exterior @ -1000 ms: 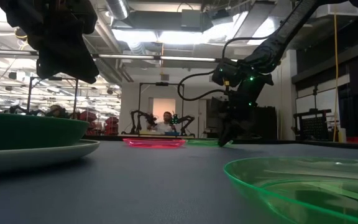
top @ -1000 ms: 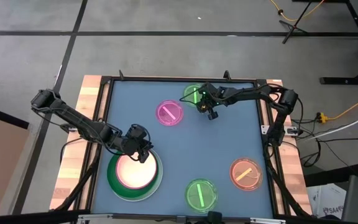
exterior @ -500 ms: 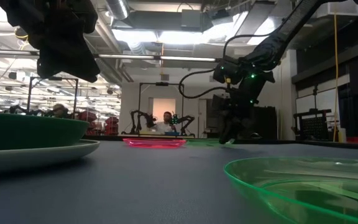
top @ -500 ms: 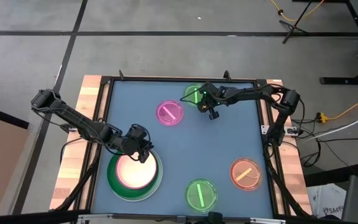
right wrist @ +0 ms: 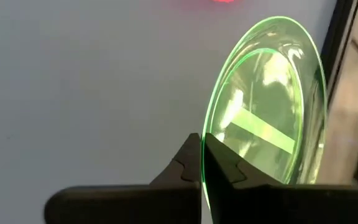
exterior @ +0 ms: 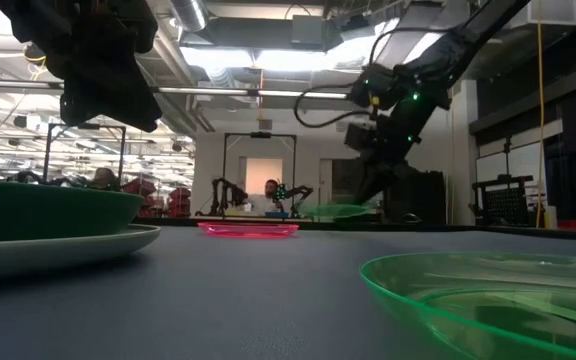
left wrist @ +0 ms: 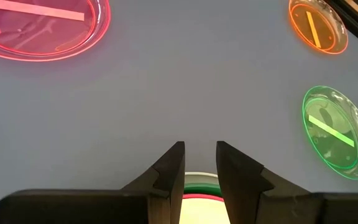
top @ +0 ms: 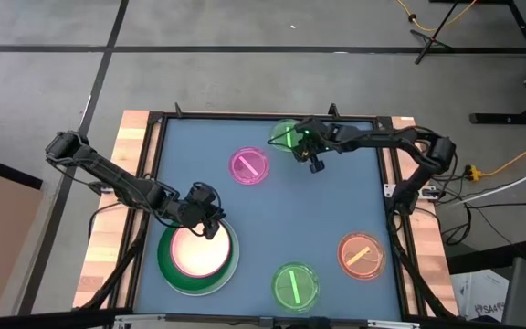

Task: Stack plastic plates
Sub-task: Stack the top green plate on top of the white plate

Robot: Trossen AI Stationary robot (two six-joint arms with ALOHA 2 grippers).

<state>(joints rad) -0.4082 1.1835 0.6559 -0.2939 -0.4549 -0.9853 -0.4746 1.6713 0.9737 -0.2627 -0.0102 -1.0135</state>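
Two grippers are mine, one at each side of the blue-grey tabletop [top: 327, 219]. My left gripper [top: 206, 217] hovers at the far rim of the stack at the near left, its fingers [left wrist: 169, 168] a little apart with nothing between them. That stack is a large dark green plate [top: 167, 270] with a smooth cream plate [top: 195, 253] nested inside it; in the low view a pale plate [exterior: 63, 245] lies under the green one, rim flat on the tabletop.

Further in, toward the far side, a small pink plate [top: 249, 165] lies flat by itself, round, glossy and see-through, with a paler strip across its middle. A small green plate [top: 295, 286] of the same clear plastic lies flat at the near edge, its strip running nearly front to back.

My right gripper [top: 301, 143] is at the far edge, clamped on the rim of another green plate [right wrist: 269, 118]. That plate is off the tabletop and tilted, with its free edge toward the left; the low view shows it hanging clear of the surface.

At the near right a small orange plate [top: 362, 255] lies flat, its strip slanting across it.
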